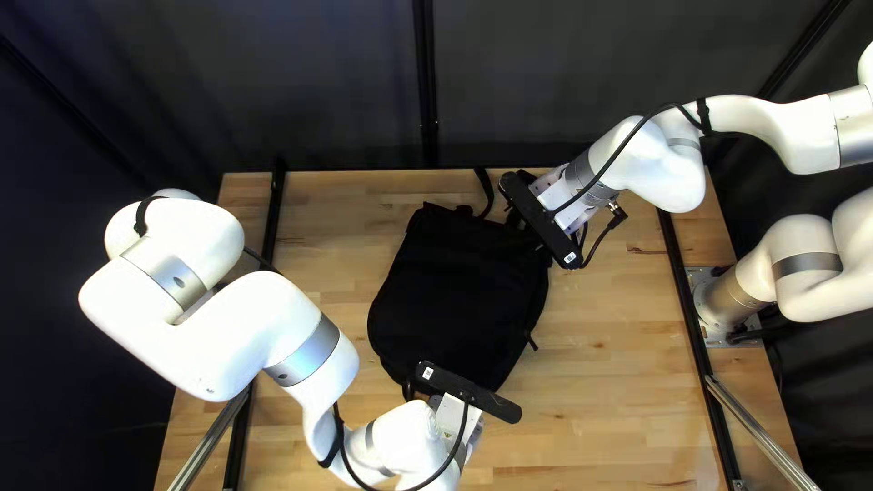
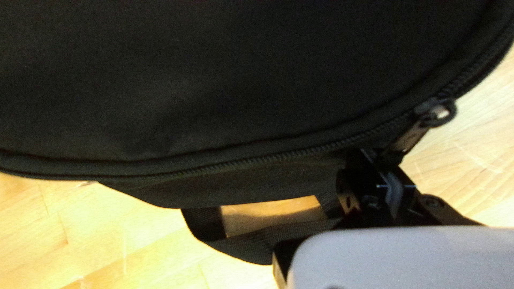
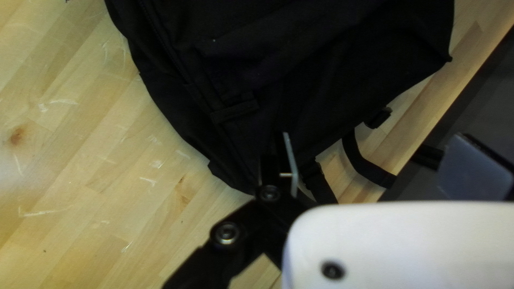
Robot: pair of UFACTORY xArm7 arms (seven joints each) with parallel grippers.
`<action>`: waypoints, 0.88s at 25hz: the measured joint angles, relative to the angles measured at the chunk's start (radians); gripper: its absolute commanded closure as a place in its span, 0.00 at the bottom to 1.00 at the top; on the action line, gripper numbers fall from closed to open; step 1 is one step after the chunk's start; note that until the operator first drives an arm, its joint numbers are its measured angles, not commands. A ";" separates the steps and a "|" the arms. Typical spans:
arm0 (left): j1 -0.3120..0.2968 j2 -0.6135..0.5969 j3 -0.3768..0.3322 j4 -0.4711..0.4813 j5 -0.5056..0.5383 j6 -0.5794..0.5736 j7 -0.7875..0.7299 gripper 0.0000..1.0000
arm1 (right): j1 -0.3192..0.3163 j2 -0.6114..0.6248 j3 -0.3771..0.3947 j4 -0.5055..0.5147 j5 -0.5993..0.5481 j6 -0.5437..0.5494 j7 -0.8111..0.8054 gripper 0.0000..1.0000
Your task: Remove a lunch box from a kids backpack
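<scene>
A black backpack (image 1: 457,286) lies flat in the middle of the wooden table, zipped shut, and no lunch box shows in any view. My left gripper (image 2: 381,180) is at the backpack's near end, shut on the tab of the zipper pull (image 2: 435,112); the zipper (image 2: 241,162) runs along the curved edge ahead of it. A carry strap (image 2: 257,241) loops under that gripper. My right gripper (image 3: 287,172) stands open at the backpack's far right corner (image 3: 241,168), its fingertips against the fabric. In the top left view that gripper (image 1: 539,228) is largely hidden by its wrist.
Black shoulder straps (image 3: 365,164) trail off the backpack toward the table's far edge (image 3: 421,116). Metal rails (image 1: 682,293) run along both table sides. My right arm's base (image 1: 723,307) stands at the right. Bare wood (image 1: 614,382) lies at the near right.
</scene>
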 measured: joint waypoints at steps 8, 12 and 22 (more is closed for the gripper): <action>0.011 -0.002 -0.002 0.020 -0.002 -0.007 0.039 1.00 | 0.000 0.000 0.000 0.000 0.000 0.000 0.000 0.00; 0.020 -0.025 -0.008 0.020 -0.012 -0.005 0.069 1.00 | 0.018 0.020 0.048 0.000 -0.007 -0.006 0.064 0.00; 0.029 -0.022 -0.004 0.001 0.001 -0.030 0.069 1.00 | 0.063 -0.057 0.339 -0.151 -0.075 -0.129 0.427 0.00</action>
